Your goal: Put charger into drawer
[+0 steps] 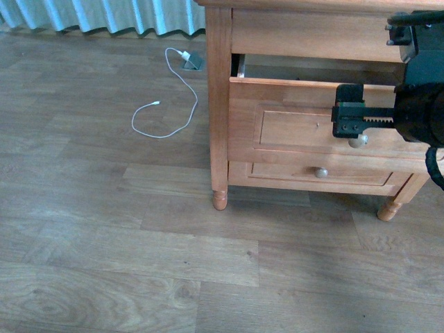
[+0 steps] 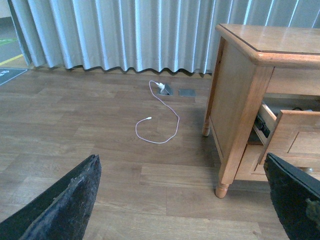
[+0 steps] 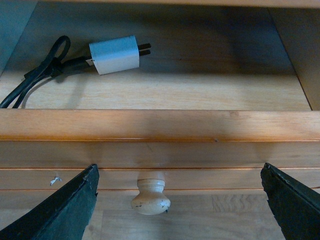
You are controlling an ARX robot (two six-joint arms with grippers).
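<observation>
step: closing | charger [image 3: 114, 55] inside drawer [image 3: 155, 127] | right gripper [image 3: 177, 200] spread wide, empty, around knob [image 3: 150, 196] | next: push front shut

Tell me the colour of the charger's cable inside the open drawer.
Black; the charger body is white. It lies in the drawer, clearest in the right wrist view.
</observation>
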